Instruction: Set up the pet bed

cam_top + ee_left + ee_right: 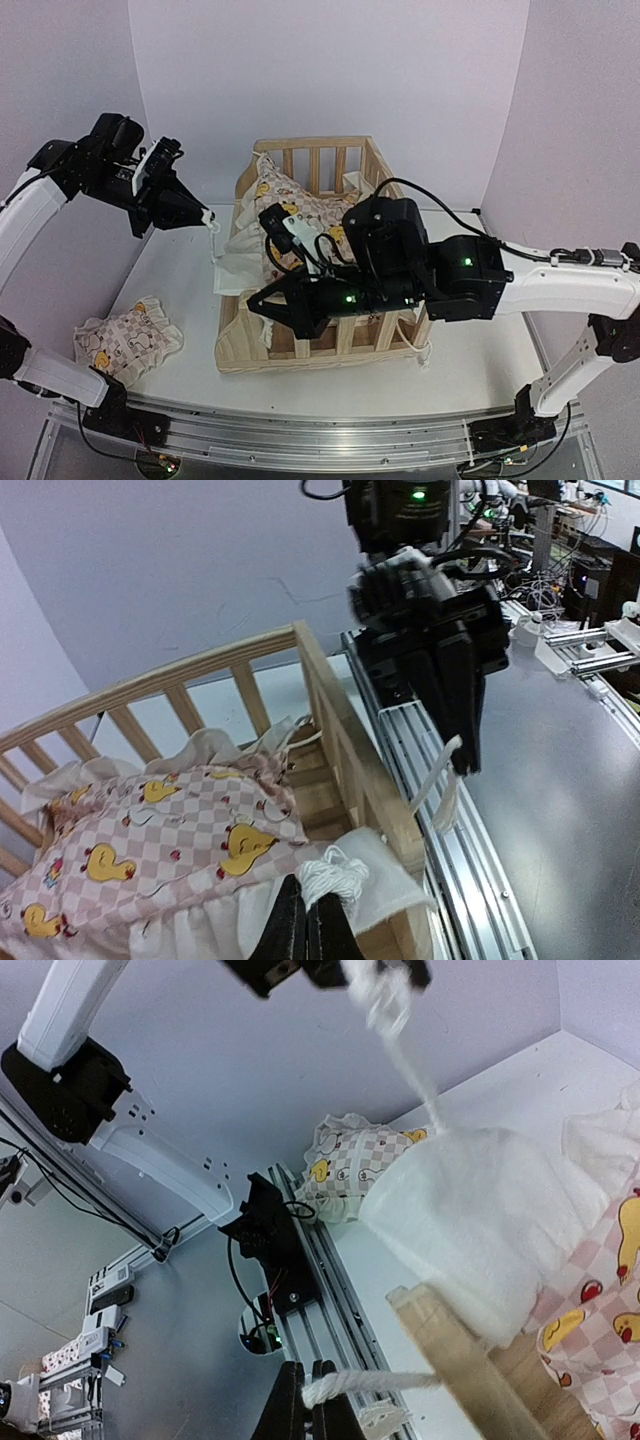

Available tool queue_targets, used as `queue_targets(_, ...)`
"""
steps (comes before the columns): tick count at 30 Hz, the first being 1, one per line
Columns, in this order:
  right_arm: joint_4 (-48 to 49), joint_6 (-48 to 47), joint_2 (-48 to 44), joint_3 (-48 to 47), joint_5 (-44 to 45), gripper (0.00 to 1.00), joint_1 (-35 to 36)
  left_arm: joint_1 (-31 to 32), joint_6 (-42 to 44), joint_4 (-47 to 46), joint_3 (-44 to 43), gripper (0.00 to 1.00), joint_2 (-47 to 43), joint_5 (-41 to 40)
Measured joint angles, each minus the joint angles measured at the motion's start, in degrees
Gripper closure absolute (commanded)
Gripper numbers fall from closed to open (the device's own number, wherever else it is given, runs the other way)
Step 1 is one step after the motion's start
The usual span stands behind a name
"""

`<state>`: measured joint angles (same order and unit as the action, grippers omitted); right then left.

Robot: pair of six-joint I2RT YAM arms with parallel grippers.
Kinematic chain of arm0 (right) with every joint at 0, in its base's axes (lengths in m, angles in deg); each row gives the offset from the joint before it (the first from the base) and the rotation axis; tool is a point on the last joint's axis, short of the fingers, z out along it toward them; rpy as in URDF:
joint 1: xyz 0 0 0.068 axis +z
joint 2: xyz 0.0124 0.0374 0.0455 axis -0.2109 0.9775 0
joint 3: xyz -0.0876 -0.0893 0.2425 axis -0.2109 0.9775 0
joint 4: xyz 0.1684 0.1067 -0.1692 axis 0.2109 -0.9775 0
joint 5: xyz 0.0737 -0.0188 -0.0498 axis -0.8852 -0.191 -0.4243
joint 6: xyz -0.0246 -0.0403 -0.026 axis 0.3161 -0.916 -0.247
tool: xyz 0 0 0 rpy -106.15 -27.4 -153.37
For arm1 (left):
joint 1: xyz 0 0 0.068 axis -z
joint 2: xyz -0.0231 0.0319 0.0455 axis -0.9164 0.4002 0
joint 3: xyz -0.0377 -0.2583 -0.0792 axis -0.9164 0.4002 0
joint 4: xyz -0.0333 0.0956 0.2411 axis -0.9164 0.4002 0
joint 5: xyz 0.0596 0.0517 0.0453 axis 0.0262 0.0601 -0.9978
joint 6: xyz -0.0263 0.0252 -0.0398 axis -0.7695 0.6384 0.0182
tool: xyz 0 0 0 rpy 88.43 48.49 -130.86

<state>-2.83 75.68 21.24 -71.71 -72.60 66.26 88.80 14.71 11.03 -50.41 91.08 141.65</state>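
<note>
The pet bed's pine frame (250,352) stands mid-table, and the duck-print cushion (300,215) lies in it with its white edge (480,1215) spilling over the left rail (345,742). My left gripper (206,217) hangs left of the frame, shut on a tie string (335,876) coming off that edge. At the frame's front left corner (455,1365), my right gripper (254,304) is shut on another tie string (375,1384) that runs taut to the corner. The right gripper (462,760) shows in the left wrist view with cord ends dangling from it.
A small matching duck-print pillow (127,341) lies on the table at the front left, also seen as the pillow (352,1163) in the right wrist view. The metal base rail (330,431) runs along the near edge. Purple walls close in behind and at both sides.
</note>
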Motion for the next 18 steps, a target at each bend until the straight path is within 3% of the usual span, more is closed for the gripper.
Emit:
queue_targets(4,0.23,1.16,3.82,-4.18,-3.67,1.00,-2.96,6.40,-5.09,-6.31,5.40,1.00,-1.09,-0.25)
queue_targets(8,0.93,4.26,4.85,-4.45,-3.71,1.00,-5.56,8.86,-12.74,-14.94,6.03,1.00,-0.30,-2.20)
queue_targets(18,8.45,15.04,2.88,1.06,-2.53,1.00,-8.57,15.32,-24.22,-24.87,-5.88,1.00,4.63,-6.04)
